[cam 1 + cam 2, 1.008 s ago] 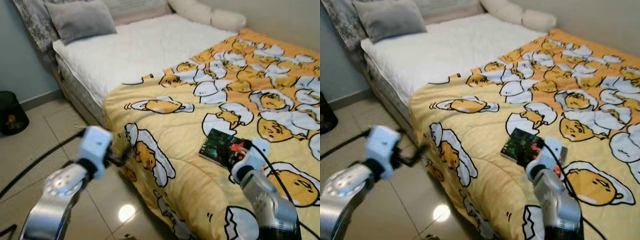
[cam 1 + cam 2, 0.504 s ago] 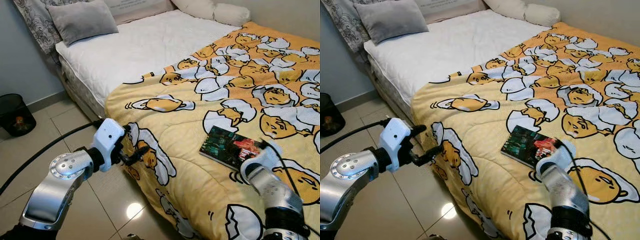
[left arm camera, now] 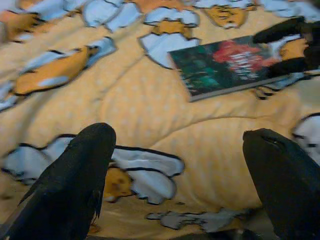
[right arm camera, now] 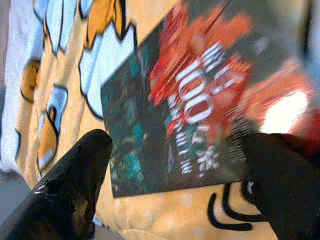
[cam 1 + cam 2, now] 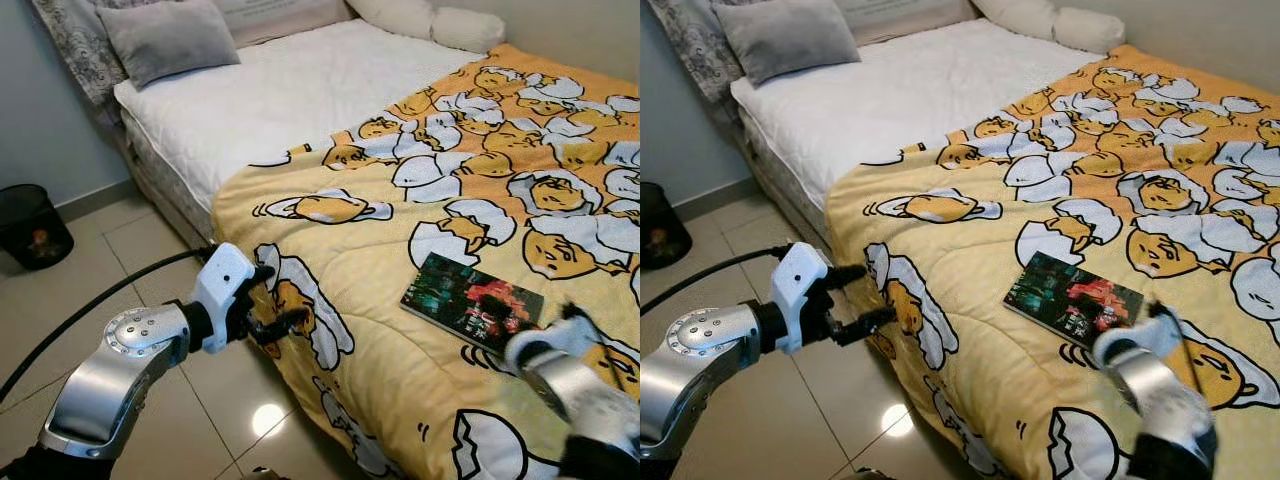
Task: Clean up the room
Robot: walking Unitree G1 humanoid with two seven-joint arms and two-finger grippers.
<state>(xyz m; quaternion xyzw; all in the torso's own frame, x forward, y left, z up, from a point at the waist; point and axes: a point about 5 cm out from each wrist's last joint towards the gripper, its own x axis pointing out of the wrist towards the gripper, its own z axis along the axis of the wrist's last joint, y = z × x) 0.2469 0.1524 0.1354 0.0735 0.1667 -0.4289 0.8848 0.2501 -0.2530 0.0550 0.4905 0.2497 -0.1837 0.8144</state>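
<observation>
The right arm [image 5: 575, 385] is smeared by motion blur and cut off at the picture's bottom edge, the book [image 4: 200, 105] cover's lettering is blurred in the right wrist view but its large "100" can still be read, and the bin [image 5: 32, 225] is cut by the left edge, its contents indistinct.

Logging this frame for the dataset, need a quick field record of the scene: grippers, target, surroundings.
left gripper: open, at the bed's near edge, over the yellow blanket
right gripper: open, fingers on either side of the book's near end, not closed
book: flat on the blanket, dark cover with red print
bed: white sheet bare at the head, grey pillow
floor: black waste bin beside the bed
</observation>
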